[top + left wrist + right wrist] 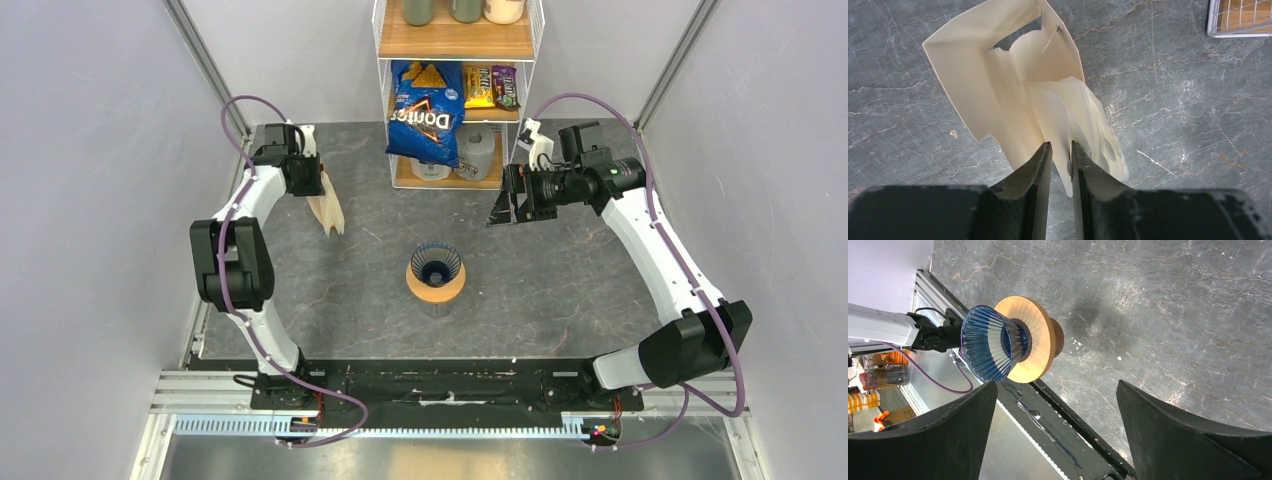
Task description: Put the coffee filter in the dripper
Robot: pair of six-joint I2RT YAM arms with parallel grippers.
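In the left wrist view the pale coffee filter (1088, 125) sticks out of a tan folded paper sleeve (973, 80) above the table. My left gripper (1061, 145) has its fingers close together, with an edge of the filter between them. From above, the sleeve (327, 208) hangs as a tan wedge at my left gripper (315, 185), far left. The dark blue ribbed dripper (436, 263) sits on a tan wooden ring (436, 292) at the table's centre. My right gripper (505, 208) hovers to its far right, open and empty. In the right wrist view the dripper (988, 342) lies beyond the gripper (1056, 382).
A wire shelf rack (455, 45) stands at the back centre with a Doritos bag (425, 110), candy packs and a wrapped paper roll; its corner (1240, 20) shows in the left wrist view. A black rail (430, 385) runs along the near edge. Grey walls close in both sides.
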